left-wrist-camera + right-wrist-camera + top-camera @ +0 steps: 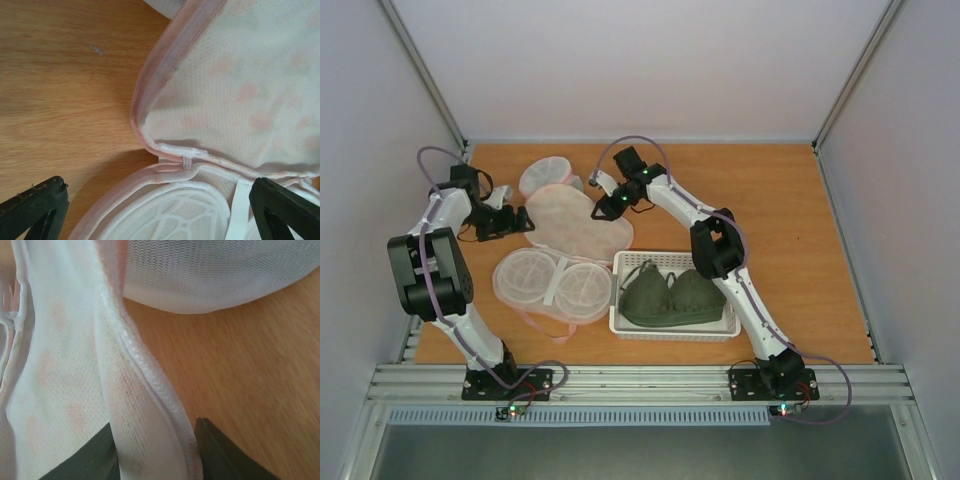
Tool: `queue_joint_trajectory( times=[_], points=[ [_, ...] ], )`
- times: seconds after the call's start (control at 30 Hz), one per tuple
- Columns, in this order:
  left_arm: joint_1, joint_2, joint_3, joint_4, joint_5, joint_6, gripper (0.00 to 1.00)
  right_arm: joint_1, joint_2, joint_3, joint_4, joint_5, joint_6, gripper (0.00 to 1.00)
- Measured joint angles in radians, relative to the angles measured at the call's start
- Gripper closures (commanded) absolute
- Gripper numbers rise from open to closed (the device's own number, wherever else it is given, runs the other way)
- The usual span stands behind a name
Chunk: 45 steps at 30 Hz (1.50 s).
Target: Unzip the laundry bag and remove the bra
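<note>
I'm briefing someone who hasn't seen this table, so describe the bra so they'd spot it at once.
Look at the white basket on the near side of the wooden table. The bra lies inside it. It is dark olive green, unlike the pale mesh laundry bag beside it.

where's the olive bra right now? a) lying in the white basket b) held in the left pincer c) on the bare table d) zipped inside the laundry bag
a: the bra lies in the white basket, beside the opened laundry bag and clear of both pincers.
</note>
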<state>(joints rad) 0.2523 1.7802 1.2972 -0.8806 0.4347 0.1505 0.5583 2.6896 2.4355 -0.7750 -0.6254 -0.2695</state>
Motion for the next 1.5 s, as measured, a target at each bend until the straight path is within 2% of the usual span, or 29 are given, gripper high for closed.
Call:
queue_joint_trajectory(
  times=[0.07,0.17,0.3,0.47,0.63,0.77,0.87,0.97,1.03,1.13,1.3,1.5],
  points=[
    [0.002,0.000,0.000,-0.007,-0.011,0.021,0.04,0.001,0.000,0.003,-0.005,0.006,-0.012,0.77],
    [0.021,-0.002,0.000,-0.028,-0.031,0.079,0.05,0.004,0.000,0.005,-0.011,0.016,-0.045,0.86],
    [0.089,-0.002,0.005,-0.079,-0.047,0.164,0.14,0.015,-0.004,0.005,-0.034,0.072,-0.107,0.99],
    [0.155,0.007,0.004,-0.120,-0.062,0.224,0.21,0.052,-0.045,0.005,-0.046,0.166,-0.164,0.99],
    [0.150,0.007,-0.072,-0.124,-0.031,0.248,0.35,0.111,-0.143,0.005,-0.043,0.272,-0.198,0.99],
    [0.147,0.008,-0.103,-0.139,-0.005,0.263,0.42,0.165,-0.224,0.009,-0.027,0.371,-0.222,0.99],
    [0.147,0.008,-0.106,-0.137,0.003,0.272,0.54,0.195,-0.257,0.014,-0.018,0.434,-0.237,0.99],
    [0.147,0.010,-0.112,-0.134,0.021,0.277,0.71,0.221,-0.269,0.016,-0.011,0.488,-0.245,0.99],
    [0.147,0.022,-0.116,-0.127,0.036,0.276,0.75,0.234,-0.269,0.016,-0.011,0.523,-0.251,0.99],
    [0.148,0.063,-0.122,-0.105,0.050,0.269,0.79,0.254,-0.269,0.008,-0.008,0.568,-0.262,0.99],
    [0.158,0.117,-0.124,-0.059,0.056,0.238,0.80,0.284,-0.294,-0.097,0.021,0.652,-0.290,0.99],
    [0.164,0.120,-0.124,-0.015,0.061,0.194,0.80,0.363,-0.431,-0.428,0.129,0.733,-0.372,0.99]
  ],
)
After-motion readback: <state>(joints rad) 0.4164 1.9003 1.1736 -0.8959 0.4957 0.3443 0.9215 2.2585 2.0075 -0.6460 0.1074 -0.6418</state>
